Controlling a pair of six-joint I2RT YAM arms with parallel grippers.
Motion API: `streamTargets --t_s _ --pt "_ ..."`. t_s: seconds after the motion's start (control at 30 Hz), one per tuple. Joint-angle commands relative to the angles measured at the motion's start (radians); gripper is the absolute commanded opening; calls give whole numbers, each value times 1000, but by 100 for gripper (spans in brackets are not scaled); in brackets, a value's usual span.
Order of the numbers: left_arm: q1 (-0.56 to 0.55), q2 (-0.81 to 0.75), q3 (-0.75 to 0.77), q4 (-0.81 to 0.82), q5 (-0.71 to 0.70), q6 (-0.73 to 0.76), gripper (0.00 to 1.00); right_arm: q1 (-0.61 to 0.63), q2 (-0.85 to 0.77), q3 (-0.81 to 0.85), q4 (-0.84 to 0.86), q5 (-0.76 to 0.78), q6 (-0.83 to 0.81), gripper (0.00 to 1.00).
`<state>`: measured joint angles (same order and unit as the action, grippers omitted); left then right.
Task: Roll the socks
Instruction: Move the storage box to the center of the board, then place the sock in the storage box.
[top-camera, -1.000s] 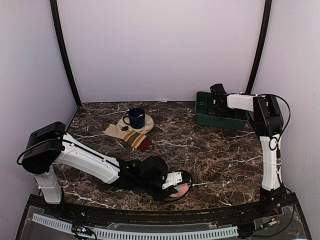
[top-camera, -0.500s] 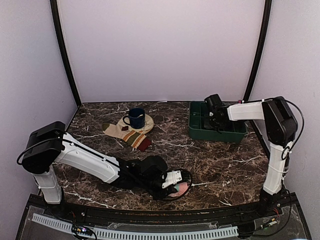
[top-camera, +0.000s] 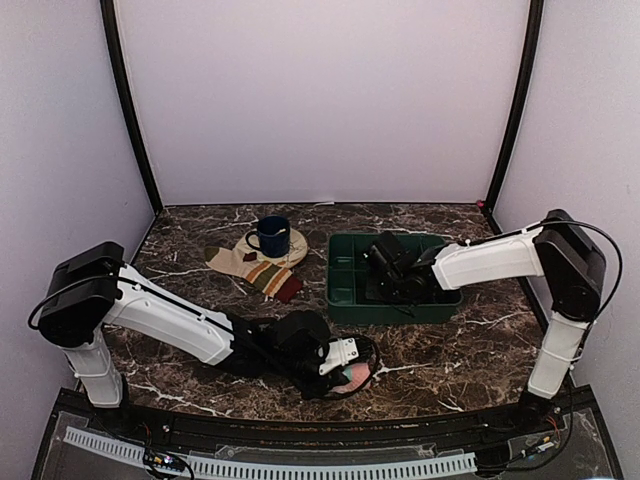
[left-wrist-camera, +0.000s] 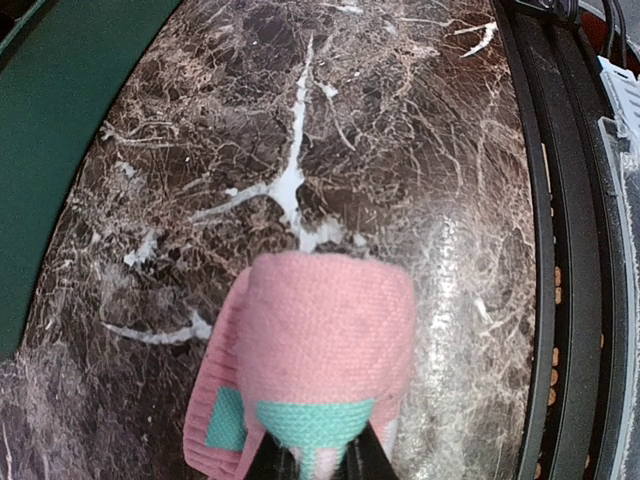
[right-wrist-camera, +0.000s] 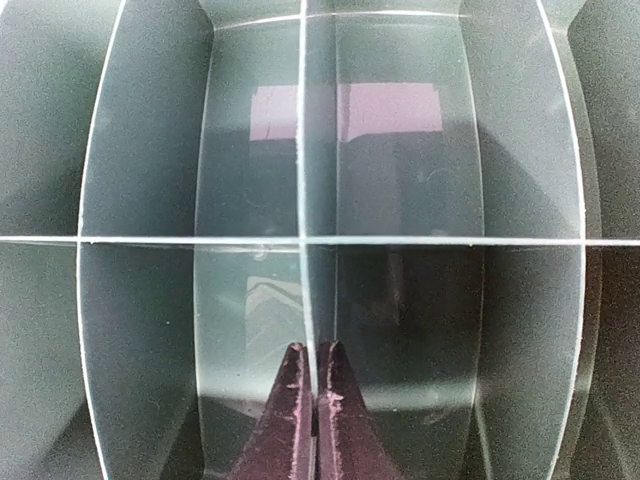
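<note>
A rolled pink sock (left-wrist-camera: 322, 335) with a teal patch lies on the marble table near the front edge; it also shows in the top view (top-camera: 360, 378). My left gripper (left-wrist-camera: 315, 462) is shut on the near end of the roll and lies low on the table in the top view (top-camera: 347, 368). A striped sock (top-camera: 268, 274) and a cream plate (top-camera: 228, 258) lie flat at the back left. My right gripper (right-wrist-camera: 312, 352) is shut on the thin centre divider (right-wrist-camera: 303, 150) of a green tray (top-camera: 392, 312); in the top view it (top-camera: 386, 272) sits inside the tray.
A blue mug (top-camera: 270, 236) stands on the cream plate at the back left. The green tray's corner (left-wrist-camera: 60, 110) shows at the left of the left wrist view. The table's black front rail (left-wrist-camera: 560, 250) runs close beside the pink roll.
My right gripper has dragged the green tray from the back right corner leftwards and nearer, to the middle of the table. The left gripper and pink roll have barely moved.
</note>
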<state>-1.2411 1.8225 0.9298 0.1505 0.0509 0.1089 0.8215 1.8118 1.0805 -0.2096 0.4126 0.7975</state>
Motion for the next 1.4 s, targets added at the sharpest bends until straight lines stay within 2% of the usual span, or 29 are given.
streamTargets --t_s 0.0,0.27,0.4,0.6,0.77,1.37 --pt "11 19 -78 -241 -42 -28 0 116 54 14 -129 -60 181 0" --pt "11 12 -82 -248 -53 -44 0 218 107 129 -258 25 323 1" --pt "11 8 -78 -259 -56 -51 0 222 95 129 -249 33 308 8" --pt "11 -3 -71 -275 -41 -72 0 219 36 171 -256 59 172 20" --pt "11 -14 -68 -282 -8 -104 0 219 -19 166 -246 58 110 34" --pt "11 -164 33 -426 45 -225 0 211 -200 108 -182 76 26 35"
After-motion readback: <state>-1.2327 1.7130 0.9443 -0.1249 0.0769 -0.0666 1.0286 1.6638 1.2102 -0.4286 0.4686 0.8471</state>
